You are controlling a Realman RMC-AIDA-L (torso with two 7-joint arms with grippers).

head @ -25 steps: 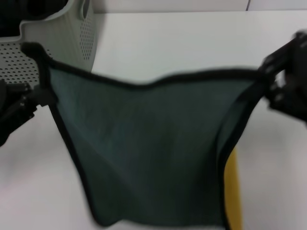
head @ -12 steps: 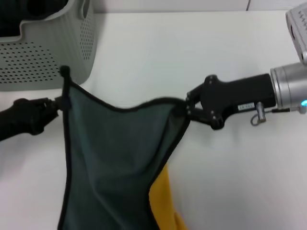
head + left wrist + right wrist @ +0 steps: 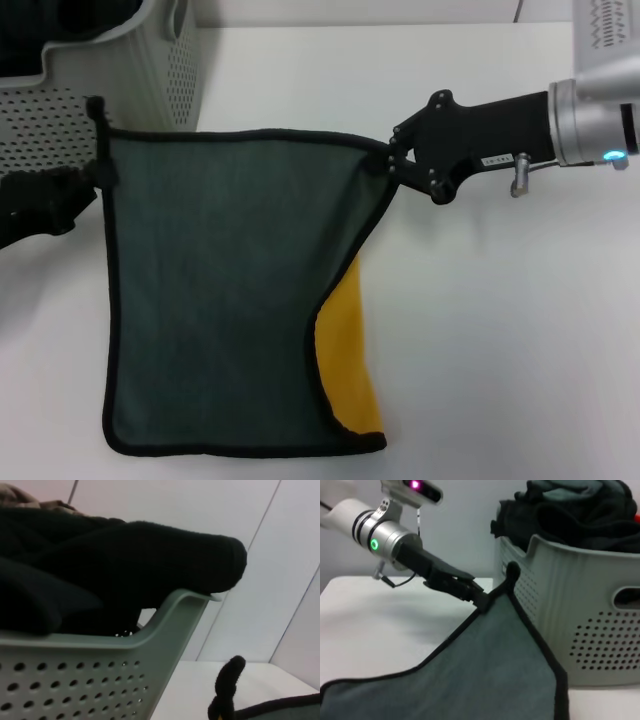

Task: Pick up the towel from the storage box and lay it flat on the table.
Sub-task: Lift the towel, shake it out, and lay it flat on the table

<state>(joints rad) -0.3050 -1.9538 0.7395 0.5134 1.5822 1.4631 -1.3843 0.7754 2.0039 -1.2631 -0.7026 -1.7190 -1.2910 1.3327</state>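
Here we see the right gripper (image 3: 390, 163) pinched tight on one upper corner of the towel (image 3: 220, 290), its black fingers (image 3: 410, 160) closed over the black edging, with the dark arm and silver wrist running away from the towel toward the far right. The left gripper (image 3: 95, 180) clamps the other upper corner; in the right wrist view we find it again (image 3: 481, 601), jaws closed on the cloth where a little tail of edging stands up just beside the storage box (image 3: 580, 630).

Between the two grippers the towel's top edge runs nearly straight and taut. The dark green-grey side faces up. The cloth spreads out from that edge toward the robot, and its lower part rests on the table (image 3: 500, 330). On the side nearer the right gripper, one edge is curled over, showing a strip of the yellow face (image 3: 350, 360).

The storage box (image 3: 120, 90) stands just beyond the towel's left-hand corner, very close to it; whether they touch, we cannot tell. It is pale grey-green with small holes in its walls, and dark clothes (image 3: 570, 510) are heaped above its rim. In the left wrist view, the box wall (image 3: 100, 680) and the upturned tip of the towel's edging (image 3: 227, 685) fill the near view.
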